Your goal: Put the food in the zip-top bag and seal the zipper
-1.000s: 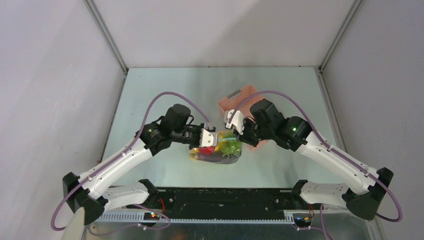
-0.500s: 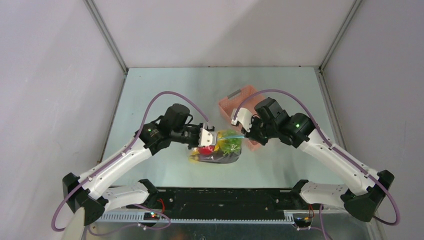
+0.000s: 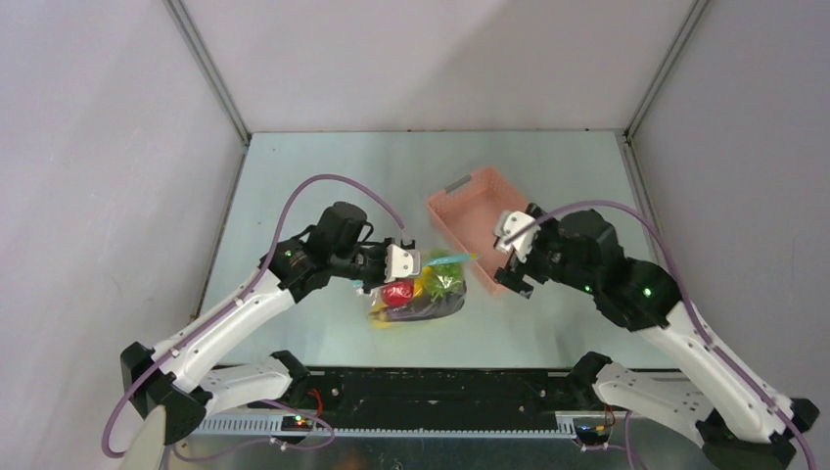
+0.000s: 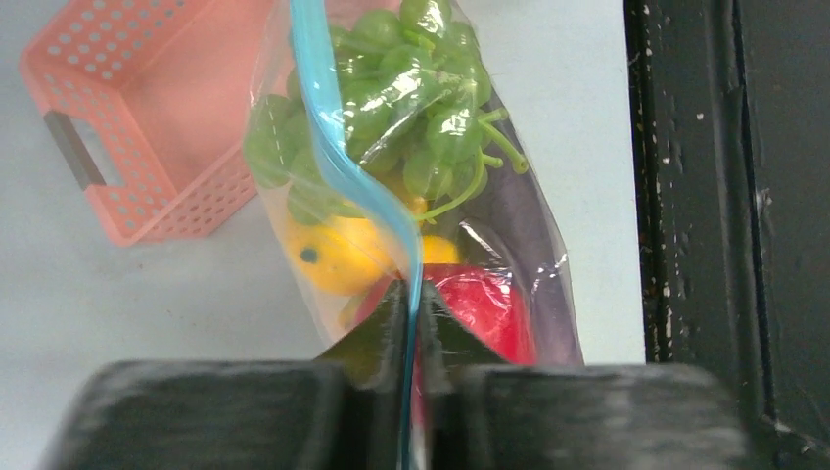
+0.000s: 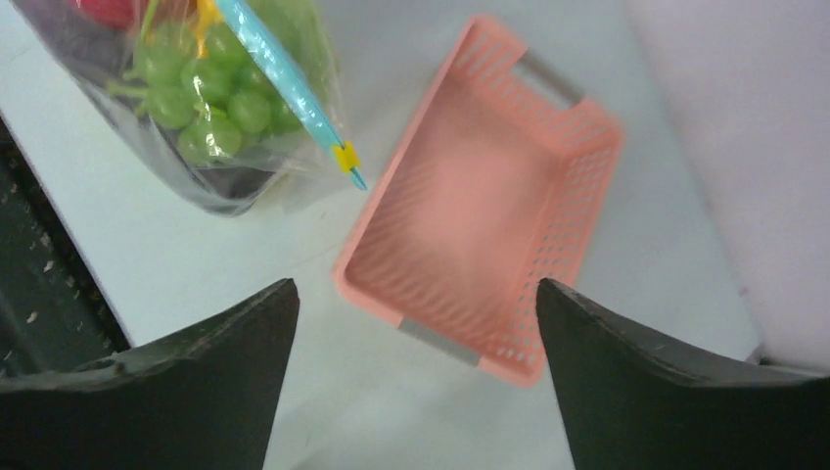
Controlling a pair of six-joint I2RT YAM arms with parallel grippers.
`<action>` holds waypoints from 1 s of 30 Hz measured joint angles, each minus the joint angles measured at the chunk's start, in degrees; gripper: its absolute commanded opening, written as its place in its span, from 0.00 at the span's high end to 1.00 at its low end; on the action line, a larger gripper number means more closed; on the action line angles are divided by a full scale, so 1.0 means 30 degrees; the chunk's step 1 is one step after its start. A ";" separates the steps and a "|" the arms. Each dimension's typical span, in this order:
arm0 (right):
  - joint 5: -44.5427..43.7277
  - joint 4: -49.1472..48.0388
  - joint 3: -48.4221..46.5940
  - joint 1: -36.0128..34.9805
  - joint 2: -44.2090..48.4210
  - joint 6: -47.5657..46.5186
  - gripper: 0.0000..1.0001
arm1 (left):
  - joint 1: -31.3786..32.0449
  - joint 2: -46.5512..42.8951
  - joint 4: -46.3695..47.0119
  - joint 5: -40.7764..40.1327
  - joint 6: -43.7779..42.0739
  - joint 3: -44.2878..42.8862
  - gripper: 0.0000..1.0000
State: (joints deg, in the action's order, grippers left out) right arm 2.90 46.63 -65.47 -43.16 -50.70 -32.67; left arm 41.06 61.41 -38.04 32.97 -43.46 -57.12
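Though floppy, zip-top bag point(image 4: 536, 257) of glossy food point(image 4: 416, 113)

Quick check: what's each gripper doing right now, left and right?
Left gripper: closed on the zipper of the zip-top bag.
Right gripper: open, holding nothing.

Clear zip-top bag point(image 3: 419, 304) full of green grapes point(image 4: 431, 127), red fruit point(image 4: 484, 308), yellow piece point(image 4: 338, 257); blue zipper point(image 4: 335, 162) uppermost.
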 measured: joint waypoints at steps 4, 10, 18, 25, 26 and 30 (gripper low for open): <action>0.0022 -0.2783 0.1749 0.0000 0.2703 0.0488 0.01 | 0.0000 -0.0226 0.0503 -0.0729 0.0707 0.0000 0.06; -0.0197 -0.5595 0.2987 0.0015 0.5027 0.1472 0.00 | 0.0000 -0.0962 0.1166 -0.2076 0.1559 -0.0087 0.00; -0.2149 -0.7992 0.3606 0.0036 0.5435 0.3570 0.01 | 0.0007 -0.1472 0.4393 -0.6987 0.3308 -0.0772 0.00; -0.5727 -0.9479 0.4080 0.0401 0.5457 0.7621 0.01 | -0.0022 0.0903 0.8750 -1.4178 0.5967 -0.4743 0.00; -0.6390 -0.9530 0.4080 0.0510 0.5457 0.8415 0.00 | -0.0058 0.1341 0.9224 -1.4863 0.6331 -0.5348 0.00; -0.8976 -0.9296 0.4116 0.1195 0.5457 1.1234 0.01 | -0.0729 0.3286 1.0353 -1.8054 0.9282 -0.8225 0.00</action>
State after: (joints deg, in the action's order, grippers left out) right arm -24.03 18.74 -53.12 -39.57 -34.33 1.04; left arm 38.87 71.26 -6.98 -21.19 -15.62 -81.80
